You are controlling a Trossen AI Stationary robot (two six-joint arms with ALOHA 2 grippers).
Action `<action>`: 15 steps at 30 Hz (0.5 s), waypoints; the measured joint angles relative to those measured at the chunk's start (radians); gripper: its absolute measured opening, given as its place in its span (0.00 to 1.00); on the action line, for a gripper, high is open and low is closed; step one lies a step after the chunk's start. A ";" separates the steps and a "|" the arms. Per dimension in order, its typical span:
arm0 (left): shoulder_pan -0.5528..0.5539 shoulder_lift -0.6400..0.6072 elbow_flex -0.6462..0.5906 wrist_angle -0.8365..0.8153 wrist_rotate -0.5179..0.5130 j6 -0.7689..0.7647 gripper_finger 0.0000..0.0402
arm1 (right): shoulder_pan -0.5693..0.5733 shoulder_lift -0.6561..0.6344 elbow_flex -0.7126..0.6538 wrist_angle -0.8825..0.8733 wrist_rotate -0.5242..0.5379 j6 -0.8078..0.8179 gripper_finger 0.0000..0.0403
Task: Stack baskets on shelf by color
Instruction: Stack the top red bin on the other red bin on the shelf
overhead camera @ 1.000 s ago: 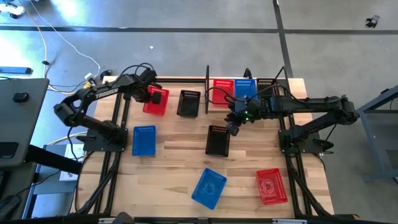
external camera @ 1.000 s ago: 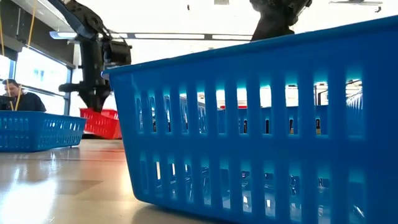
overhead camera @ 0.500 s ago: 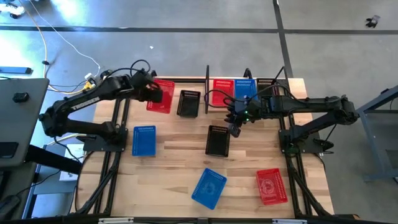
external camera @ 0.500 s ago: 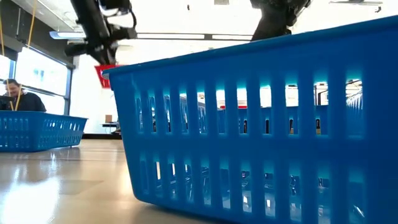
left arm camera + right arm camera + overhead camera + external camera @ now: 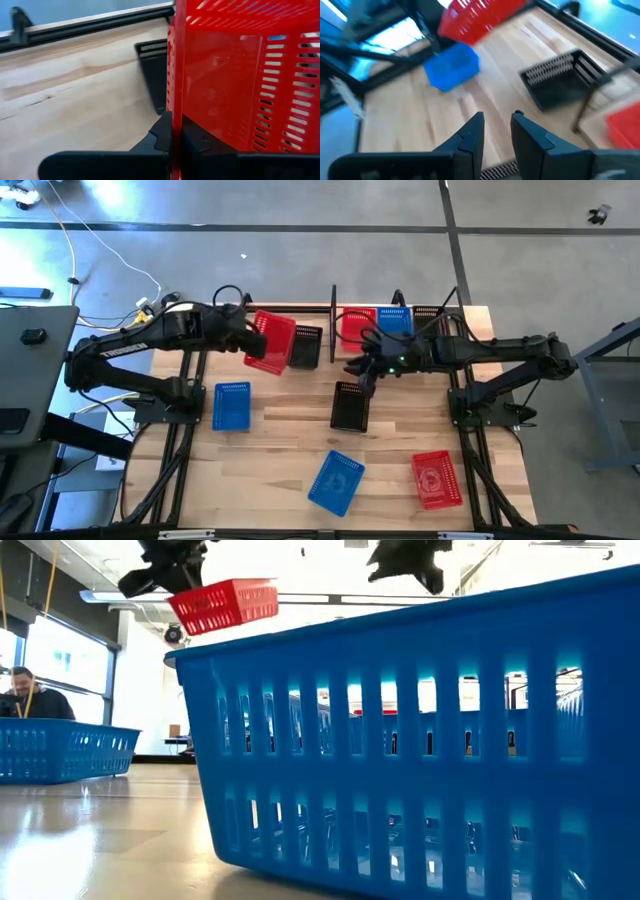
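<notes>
Seated person, floor cables

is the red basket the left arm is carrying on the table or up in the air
In the air. The left gripper is shut on the red basket, which hangs tilted, high above the table.

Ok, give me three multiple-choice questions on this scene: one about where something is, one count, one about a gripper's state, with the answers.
1. Where is the red basket that the left gripper grips?
A. on the floor
B. in the air beside a black basket
C. on a chair

2. How many blue baskets lie on the table outside the shelf?
A. one
B. two
C. four

3. The right gripper is:
A. open and empty
B. shut on a cup
C. shut on a cloth

Answers:
1 B: the low view shows it hanging clear above the tabletop.
2 B: one at the left side, one near the front edge.
3 A: its wrist view shows a bare gap between its fingers.
</notes>
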 joint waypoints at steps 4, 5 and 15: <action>-0.050 0.000 0.003 0.003 -0.003 -0.025 0.00 | 0.043 0.000 0.000 0.081 -0.001 0.002 0.20; -0.063 0.000 0.003 0.003 -0.003 -0.039 0.00 | 0.055 0.000 0.000 0.097 0.000 -0.003 0.20; -0.165 0.076 0.004 0.004 -0.047 -0.235 0.00 | 0.161 0.000 0.000 0.178 -0.003 -0.189 0.20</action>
